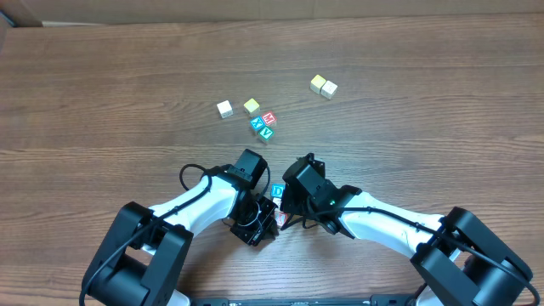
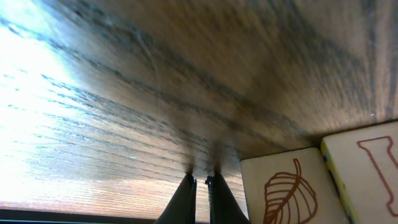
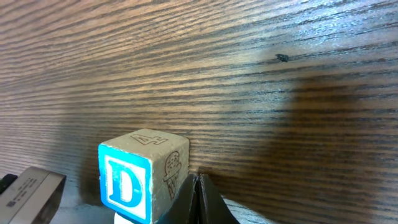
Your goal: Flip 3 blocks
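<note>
Both arms reach in from the near edge of the tabletop [image 1: 102,85], white forearms slanting toward each other, wrists bent down so the two black heads nearly meet in the middle.

The left tool [image 2: 200,186] has its fingers pressed together, pinching nothing, with the tips down low at the wood grain. Just beside its right finger sits the leaf block [image 2: 286,186]. The block's pale face is turned toward the wrist camera, and the red-brown leaf on it stands upright, stem down. Pressed against that block's far side, further from the tool, is the red-letter block [image 2: 367,168]. It also shows a pale face with a red outlined letter, and a yellow edge runs along the seam between the two. Both sit square on the wood, side by side.

The right tool [image 3: 198,186] is likewise pressed together and holds nothing. Its tips lie just beside the D block [image 3: 140,183], at the lower corner of the face that carries an ice-cream cone. Whether they touch it cannot be told. The block sits upright, its blue D face turned back toward the wrist and a face with a 4 on top. As a cube it has no long axis. From overhead it lies between the two black heads.

Well beyond both tools, further out on the wood, lie the loose cubes [image 1: 257,124] in a small cluster, with a pair of pale cubes [image 1: 323,86] off to one side.
</note>
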Controlling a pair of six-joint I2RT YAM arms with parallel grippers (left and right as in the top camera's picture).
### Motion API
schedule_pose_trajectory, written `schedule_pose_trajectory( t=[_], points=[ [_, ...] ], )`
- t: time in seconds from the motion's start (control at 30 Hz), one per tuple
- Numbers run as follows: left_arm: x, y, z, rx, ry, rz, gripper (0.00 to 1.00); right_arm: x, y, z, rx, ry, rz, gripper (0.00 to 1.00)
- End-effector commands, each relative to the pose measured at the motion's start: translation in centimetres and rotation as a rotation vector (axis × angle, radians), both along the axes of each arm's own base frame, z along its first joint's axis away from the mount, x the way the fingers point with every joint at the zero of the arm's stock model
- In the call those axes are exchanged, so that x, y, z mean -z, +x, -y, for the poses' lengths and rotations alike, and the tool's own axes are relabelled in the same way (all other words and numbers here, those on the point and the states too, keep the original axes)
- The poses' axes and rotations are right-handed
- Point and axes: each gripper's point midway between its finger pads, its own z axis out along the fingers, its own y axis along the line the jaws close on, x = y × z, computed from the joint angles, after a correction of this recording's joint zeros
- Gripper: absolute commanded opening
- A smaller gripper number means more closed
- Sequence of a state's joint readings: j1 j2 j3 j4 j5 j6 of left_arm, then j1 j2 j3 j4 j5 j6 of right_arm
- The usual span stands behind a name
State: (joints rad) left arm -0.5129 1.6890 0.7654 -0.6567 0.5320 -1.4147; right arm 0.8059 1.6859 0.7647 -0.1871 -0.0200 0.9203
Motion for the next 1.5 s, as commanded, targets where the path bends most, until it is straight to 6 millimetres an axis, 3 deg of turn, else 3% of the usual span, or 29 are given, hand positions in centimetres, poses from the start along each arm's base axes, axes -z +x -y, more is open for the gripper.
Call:
schedule_pose_trajectory(
  t=[0.0,1.47],
  points=[
    [1.66,-1.31,-1.13,0.015,0.068,-0.036,0.04,-0.7,0.0,-0.18,0.014,0.027,0.01,0.04],
    [1.65,-1.32,-1.13,0.015,0.068,-0.037,0.04,-0.76,-0.03,-0.34,0.042,0.045,-0.005,0.04]
  ],
)
